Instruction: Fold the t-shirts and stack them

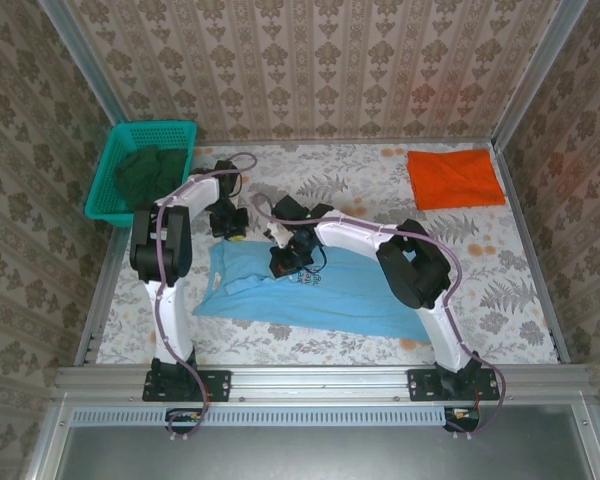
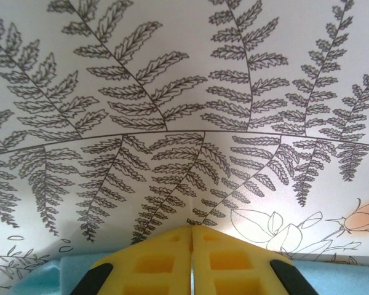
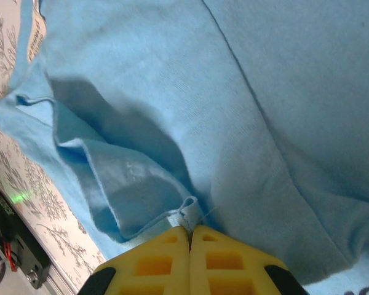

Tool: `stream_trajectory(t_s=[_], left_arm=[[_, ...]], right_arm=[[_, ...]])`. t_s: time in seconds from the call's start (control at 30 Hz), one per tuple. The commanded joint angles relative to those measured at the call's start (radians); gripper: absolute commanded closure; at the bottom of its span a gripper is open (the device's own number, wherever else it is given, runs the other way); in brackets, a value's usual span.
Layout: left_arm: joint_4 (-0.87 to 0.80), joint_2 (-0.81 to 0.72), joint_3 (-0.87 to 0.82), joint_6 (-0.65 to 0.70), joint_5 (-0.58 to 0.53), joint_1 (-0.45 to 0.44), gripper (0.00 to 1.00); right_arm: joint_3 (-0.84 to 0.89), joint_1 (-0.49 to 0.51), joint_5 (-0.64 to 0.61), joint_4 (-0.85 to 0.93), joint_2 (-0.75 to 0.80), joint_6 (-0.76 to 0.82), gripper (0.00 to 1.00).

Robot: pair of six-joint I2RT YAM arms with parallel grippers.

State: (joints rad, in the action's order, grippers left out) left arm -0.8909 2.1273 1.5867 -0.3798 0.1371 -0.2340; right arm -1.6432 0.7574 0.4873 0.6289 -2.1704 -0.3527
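Note:
A light-blue t-shirt [image 1: 350,290] lies spread across the middle of the table. My right gripper [image 1: 283,262] sits over its upper left part. In the right wrist view the yellow fingers [image 3: 166,258] of that gripper [image 3: 190,228] are shut on a small fold of the blue hem [image 3: 189,212], with a flap of the t-shirt [image 3: 234,92] lifted beside it. My left gripper [image 1: 228,225] is at the shirt's far left edge. It is shut [image 2: 191,228], tips on the fern-print tablecloth [image 2: 172,92], blue cloth [image 2: 74,270] under it. A folded orange t-shirt [image 1: 455,178] rests at the back right.
A green basket [image 1: 102,185] holding dark green cloth [image 1: 148,172] stands at the back left corner. Patterned walls close in the table on three sides. The rail with both arm bases [image 1: 310,382] runs along the near edge.

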Motion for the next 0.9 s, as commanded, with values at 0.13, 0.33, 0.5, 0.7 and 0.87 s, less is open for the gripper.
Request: stream_trajectory(t_s=[0.13, 0.33, 0.5, 0.7, 0.87], left_arm=[[-0.009, 0.037, 0.011, 0.027, -0.060, 0.009, 0.92], [-0.016, 0.039, 0.016, 0.032, -0.071, 0.009, 0.92], [-0.026, 0.033, 0.027, 0.036, -0.082, 0.012, 0.92], [-0.042, -0.036, 0.039, 0.030, -0.086, 0.018, 0.92], [-0.058, -0.167, 0.019, 0.023, -0.077, 0.019, 0.79]], right_arm=[[0.144, 0.003, 0.028, -0.060, 0.102, 0.067, 0.92], [0.243, 0.003, -0.020, -0.120, 0.154, 0.092, 0.65], [0.281, 0.001, -0.021, -0.161, 0.203, 0.069, 0.58], [0.397, -0.040, 0.014, -0.297, 0.311, -0.024, 0.55], [0.488, -0.104, 0.008, -0.375, 0.386, -0.123, 0.56]])
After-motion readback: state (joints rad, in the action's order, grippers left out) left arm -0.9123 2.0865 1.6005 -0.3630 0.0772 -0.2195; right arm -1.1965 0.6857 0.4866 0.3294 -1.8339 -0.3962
